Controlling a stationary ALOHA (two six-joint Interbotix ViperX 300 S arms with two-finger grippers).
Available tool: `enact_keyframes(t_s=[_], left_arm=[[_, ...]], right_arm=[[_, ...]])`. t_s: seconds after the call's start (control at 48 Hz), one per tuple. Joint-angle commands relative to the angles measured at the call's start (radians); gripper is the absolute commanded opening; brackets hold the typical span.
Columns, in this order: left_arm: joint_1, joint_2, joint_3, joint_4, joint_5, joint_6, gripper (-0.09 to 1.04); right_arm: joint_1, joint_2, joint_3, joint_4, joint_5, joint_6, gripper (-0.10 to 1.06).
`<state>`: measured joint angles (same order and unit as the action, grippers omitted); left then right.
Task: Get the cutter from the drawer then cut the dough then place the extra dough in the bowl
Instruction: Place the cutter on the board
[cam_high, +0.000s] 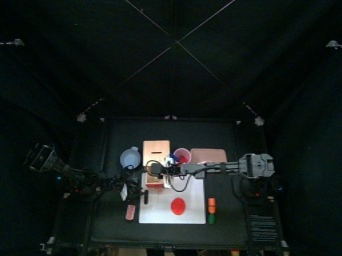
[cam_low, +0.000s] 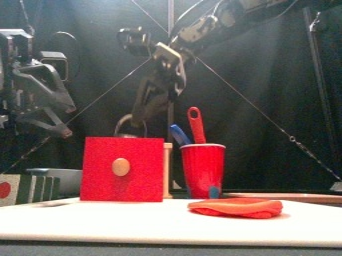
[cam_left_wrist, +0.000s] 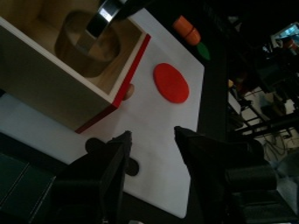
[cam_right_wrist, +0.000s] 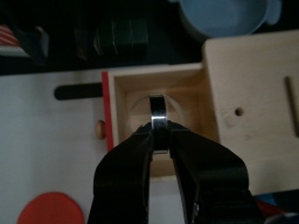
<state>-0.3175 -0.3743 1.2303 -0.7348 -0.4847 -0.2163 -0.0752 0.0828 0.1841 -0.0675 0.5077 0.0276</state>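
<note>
Already the red-fronted drawer (cam_right_wrist: 126, 92) stands open; the right tool (cam_right_wrist: 160, 131) reaches inside, jaws pinched on the metal cutter (cam_right_wrist: 158, 109), which sits in the drawer; the left tool (cam_left_wrist: 149, 144) hangs wide open and empty above the white board (cam_left_wrist: 59, 122). Fetching looks half done; the red dough (cam_left_wrist: 172, 83) lies whole on the board; cutting, and filling the blue-grey bowl (cam_right_wrist: 228, 13), remain.
</note>
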Motion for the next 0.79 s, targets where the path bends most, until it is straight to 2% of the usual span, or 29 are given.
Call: enact_keyframes(t_s=[0.021, 0.125, 0.271, 0.479, 0.604, 0.792], left_arm=[[0.012, -0.011, -0.012, -0.005, -0.009, 0.005, 0.82], [0.021, -0.025, -0.012, -0.005, -0.009, 0.003, 0.82], [0.044, -0.063, -0.012, -0.003, -0.012, 0.005, 0.82], [0.106, -0.126, -0.009, 0.000, -0.051, 0.008, 0.82], [0.153, -0.150, -0.009, 0.000, -0.067, 0.006, 0.82], [0.227, -0.153, -0.018, -0.011, -0.084, 0.002, 0.82]], right_arm=[[0.015, -0.155, 0.069, 0.006, 0.020, 0.003, 0.55], [0.052, -0.253, 0.178, 0.028, 0.037, 0.008, 0.55], [0.081, -0.337, 0.354, 0.075, 0.037, 0.011, 0.55], [0.080, -0.348, 0.526, 0.127, -0.038, 0.035, 0.55], [0.078, -0.341, 0.584, 0.115, -0.112, 0.067, 0.55], [0.038, -0.316, 0.635, 0.091, -0.190, 0.104, 0.55]])
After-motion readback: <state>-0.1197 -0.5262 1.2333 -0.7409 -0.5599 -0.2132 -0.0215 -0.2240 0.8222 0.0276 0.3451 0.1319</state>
